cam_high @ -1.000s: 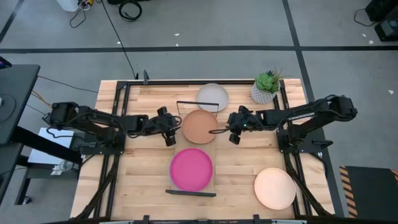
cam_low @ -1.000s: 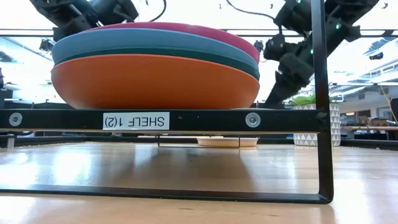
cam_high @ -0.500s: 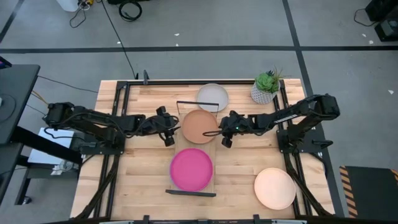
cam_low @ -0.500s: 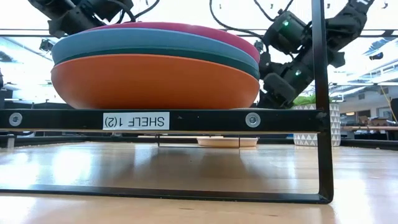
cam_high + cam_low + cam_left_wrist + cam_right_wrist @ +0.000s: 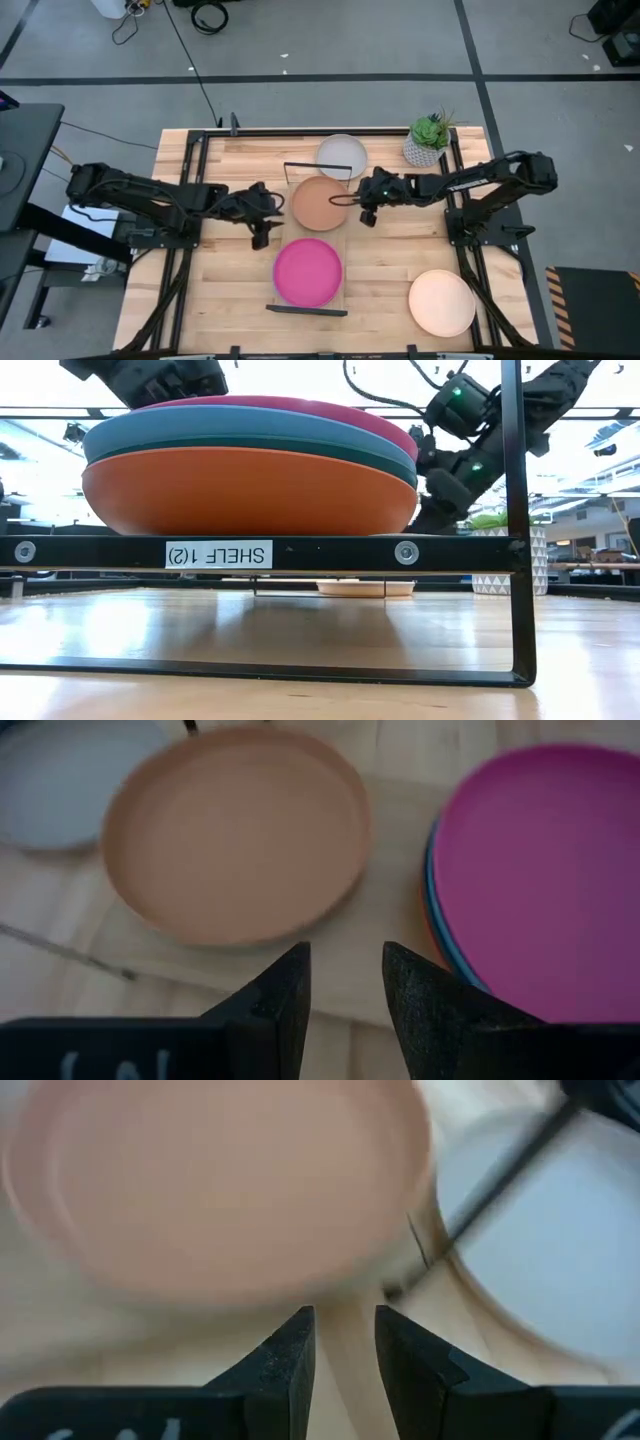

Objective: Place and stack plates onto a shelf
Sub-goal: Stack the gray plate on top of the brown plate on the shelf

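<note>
The shelf lies down the middle of the table, with black wire frames at both short ends. At its near end stands a stack of plates, orange at the bottom and magenta on top. A tan-brown plate rests flat on the shelf's far half. My left gripper is just left of the shelf, level with the gap between the two plates, narrowly open and empty. My right gripper is just right of the tan plate's rim, narrowly open and empty.
A greyish white plate lies on the table beyond the shelf's far end. A peach-cream plate lies near the near right corner. A potted plant stands at the far right. The near left of the table is bare wood.
My right gripper has gone toward the table's left, closer to the tan-brown plate's rim. My left gripper has gone a little toward the near edge, along the shelf's left side. The plates have stayed where they were.
</note>
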You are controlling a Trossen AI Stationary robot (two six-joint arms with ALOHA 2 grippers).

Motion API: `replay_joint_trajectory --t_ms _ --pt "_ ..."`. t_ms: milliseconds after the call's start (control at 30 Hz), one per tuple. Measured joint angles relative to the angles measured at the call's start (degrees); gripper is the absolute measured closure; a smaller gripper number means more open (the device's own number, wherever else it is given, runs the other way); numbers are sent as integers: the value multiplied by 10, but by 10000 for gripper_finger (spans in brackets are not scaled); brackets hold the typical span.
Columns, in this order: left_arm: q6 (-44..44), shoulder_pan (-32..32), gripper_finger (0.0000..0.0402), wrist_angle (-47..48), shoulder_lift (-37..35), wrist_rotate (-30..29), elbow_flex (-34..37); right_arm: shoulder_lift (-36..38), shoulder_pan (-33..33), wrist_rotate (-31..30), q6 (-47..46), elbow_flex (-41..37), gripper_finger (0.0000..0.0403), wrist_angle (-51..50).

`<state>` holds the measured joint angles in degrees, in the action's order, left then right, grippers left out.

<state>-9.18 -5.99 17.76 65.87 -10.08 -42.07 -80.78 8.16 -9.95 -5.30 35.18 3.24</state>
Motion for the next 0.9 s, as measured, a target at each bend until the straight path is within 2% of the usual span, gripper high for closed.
replay_joint_trajectory --t_ms 200,267,467,667,900 --pt "-30 -27 269 41 -5 2 -3 -51 -16 30 12 10 300 47" --pt "-38 -33 269 45 -9 3 -3 -56 -22 32 23 24 304 26" --pt "-62 -55 269 48 -24 4 -3 14 -25 -3 31 42 307 -96" --pt "-69 -58 269 95 3 -117 8 78 -27 -6 21 43 307 -147" --pt "-51 -25 269 96 46 -174 49 88 -44 3 19 43 307 -158"
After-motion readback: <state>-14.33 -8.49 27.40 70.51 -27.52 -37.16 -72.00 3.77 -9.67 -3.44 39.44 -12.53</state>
